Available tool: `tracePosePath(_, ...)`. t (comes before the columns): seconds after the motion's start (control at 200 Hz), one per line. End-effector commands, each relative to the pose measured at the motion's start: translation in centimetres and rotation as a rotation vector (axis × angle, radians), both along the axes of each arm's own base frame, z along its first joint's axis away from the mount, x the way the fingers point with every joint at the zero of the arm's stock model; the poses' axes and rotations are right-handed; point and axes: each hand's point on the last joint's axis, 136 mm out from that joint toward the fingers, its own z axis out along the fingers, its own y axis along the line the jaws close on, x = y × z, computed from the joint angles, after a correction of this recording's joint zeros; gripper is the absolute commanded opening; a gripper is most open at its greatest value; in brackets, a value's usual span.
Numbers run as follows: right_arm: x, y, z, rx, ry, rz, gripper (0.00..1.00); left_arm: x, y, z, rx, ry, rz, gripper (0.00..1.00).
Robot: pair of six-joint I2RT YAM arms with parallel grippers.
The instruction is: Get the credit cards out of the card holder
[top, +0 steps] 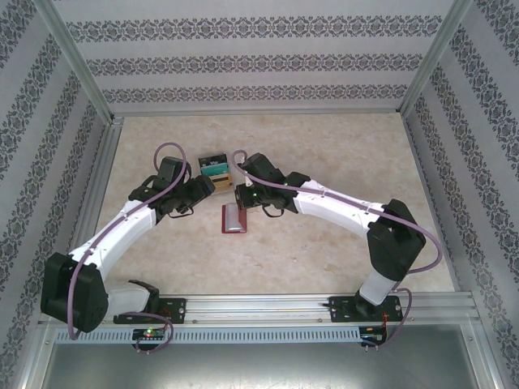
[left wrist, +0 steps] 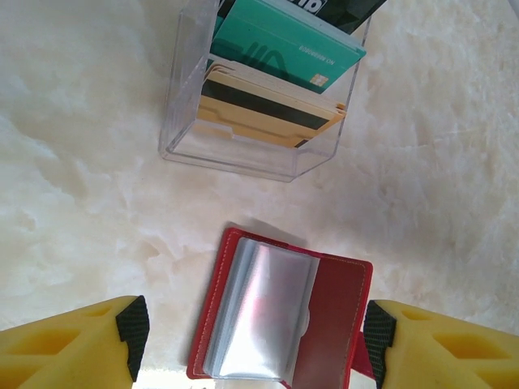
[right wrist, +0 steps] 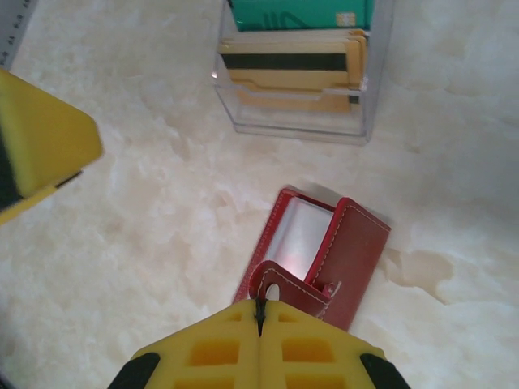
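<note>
The red card holder lies open on the marble table, its clear plastic sleeves facing up. I cannot tell whether a card sits in the sleeves. My right gripper is shut on the holder's little red closing tab, at the holder's right edge. My left gripper hangs open above the holder, one black pad on each side and nothing between them. Credit cards, teal and tan, stand in a clear box.
The clear plastic box stands just beyond the holder, with a dark card at its back. It shows too in the right wrist view. Patterned walls enclose the table on three sides, and a metal rail runs along the near edge.
</note>
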Motion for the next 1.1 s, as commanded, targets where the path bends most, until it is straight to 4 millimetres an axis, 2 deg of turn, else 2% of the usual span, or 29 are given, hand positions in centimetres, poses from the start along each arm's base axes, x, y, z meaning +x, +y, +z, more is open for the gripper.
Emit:
tracePosePath(0.0,-0.1,-3.3,-1.0,-0.087,-0.008,-0.060,0.00,-0.2,-0.1,-0.6,0.000,0.016,-0.035,0.72)
tracePosePath(0.26,-0.1,-9.1,-5.9,-0.260,0.034,-0.139,0.02,-0.4,-1.3,-1.5,-0.042,0.026,-0.087,0.68)
tracePosePath(0.315,0.1,-9.8,-7.0,-0.289,0.051,-0.144,0.10,-0.4,-1.6,-1.6,-0.054,0.026,-0.104,0.68)
tracePosePath(0.36,0.1,-10.0,-7.8,-0.306,0.063,-0.141,0.20,-0.4,-1.9,-1.8,-0.061,0.029,-0.118,0.68)
tracePosePath(0.42,0.1,-10.4,-8.7,-0.330,0.082,-0.145,0.28,-0.3,-2.5,-1.9,-0.072,0.025,-0.143,0.68)
tracePosePath(0.495,0.2,-10.3,-9.2,-0.336,0.102,-0.146,0.39,-0.4,-3.0,-2.0,-0.080,0.024,-0.164,0.74)
tracePosePath(0.555,0.4,-9.6,-9.0,-0.310,0.104,-0.138,0.41,-0.4,-3.4,-2.2,-0.088,0.026,-0.176,0.77)
tracePosePath(0.654,0.6,-8.9,-8.6,-0.277,0.105,-0.136,0.42,-0.5,-4.1,-2.7,-0.094,0.037,-0.201,0.76)
tracePosePath(0.824,0.7,-9.1,-8.9,-0.289,0.119,-0.142,0.34,-0.6,-4.9,-3.4,-0.112,0.062,-0.236,0.74)
tracePosePath(0.994,0.5,-9.6,-10.0,-0.313,0.137,-0.145,0.06,-0.3,-6.7,-4.1,-0.177,0.074,-0.289,0.59)
tracePosePath(1.049,0.4,-9.6,-10.4,-0.319,0.142,-0.142,0.00,-0.2,-7.4,-4.3,-0.195,0.082,-0.306,0.55)
tracePosePath(1.094,0.4,-9.6,-10.7,-0.324,0.145,-0.142,0.00,-0.1,-7.9,-4.8,-0.199,0.093,-0.319,0.51)
